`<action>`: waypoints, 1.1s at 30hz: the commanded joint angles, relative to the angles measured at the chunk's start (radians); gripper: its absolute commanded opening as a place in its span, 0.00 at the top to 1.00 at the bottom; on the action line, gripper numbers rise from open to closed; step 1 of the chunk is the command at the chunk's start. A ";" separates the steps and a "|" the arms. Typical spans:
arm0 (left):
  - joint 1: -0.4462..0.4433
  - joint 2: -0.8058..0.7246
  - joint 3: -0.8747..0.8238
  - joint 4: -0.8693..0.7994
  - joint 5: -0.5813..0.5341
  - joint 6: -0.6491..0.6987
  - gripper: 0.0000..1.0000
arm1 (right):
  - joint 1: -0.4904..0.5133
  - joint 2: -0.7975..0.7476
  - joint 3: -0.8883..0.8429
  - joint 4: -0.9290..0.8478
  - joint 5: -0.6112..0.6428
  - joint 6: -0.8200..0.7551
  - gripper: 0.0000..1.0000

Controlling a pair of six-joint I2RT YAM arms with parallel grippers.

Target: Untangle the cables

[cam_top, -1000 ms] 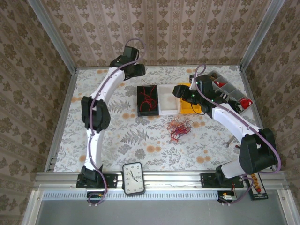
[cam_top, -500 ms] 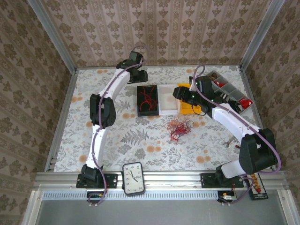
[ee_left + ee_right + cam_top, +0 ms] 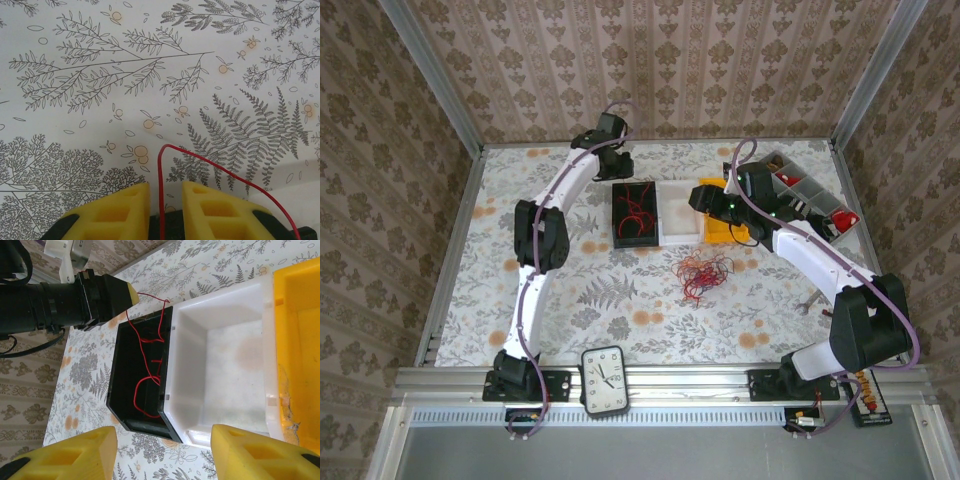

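Note:
A loose tangle of red and orange cables (image 3: 704, 270) lies on the table's middle. More red cables (image 3: 636, 210) lie in the black bin (image 3: 619, 237). My left gripper (image 3: 617, 165) hovers at that bin's far end. Its yellow fingers (image 3: 120, 207) stand slightly apart, and one red wire (image 3: 200, 159) runs up between them without touching either pad. That wire (image 3: 150, 315) trails from the left gripper (image 3: 131, 290) down into the black bin (image 3: 117, 370). My right gripper (image 3: 162, 440) is half open above the bins' near edge, holding nothing.
A white bin (image 3: 680, 232) and a yellow bin (image 3: 720, 232) stand side by side to the right of the black one. A grey compartment organiser (image 3: 810, 195) sits at the right back. A clock (image 3: 604, 378) rests at the near edge.
My left arm has swung its gripper right and nearer, to the black bin's far end. The right arm and the cable pile have stayed still.

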 commanded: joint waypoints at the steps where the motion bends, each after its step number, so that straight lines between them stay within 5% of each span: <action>1: -0.011 0.001 0.005 0.002 0.005 0.025 0.85 | -0.006 -0.025 -0.018 -0.007 0.014 -0.006 0.46; 5: -0.029 -0.025 0.006 0.005 -0.007 0.078 1.00 | -0.005 -0.027 -0.020 -0.006 0.012 -0.002 0.46; 8: -0.068 -0.080 -0.039 0.007 -0.069 0.143 1.00 | -0.006 -0.033 -0.027 -0.006 0.012 -0.003 0.46; 15: -0.142 -0.364 -0.463 0.229 -0.237 0.218 1.00 | -0.005 -0.034 -0.048 0.002 0.012 -0.002 0.46; 22: -0.141 -0.603 -0.815 0.491 -0.205 0.139 1.00 | -0.006 -0.025 -0.049 0.016 -0.002 0.006 0.46; 33: -0.161 -0.673 -0.909 0.339 -0.073 0.094 1.00 | -0.005 -0.022 -0.058 0.013 0.002 0.008 0.46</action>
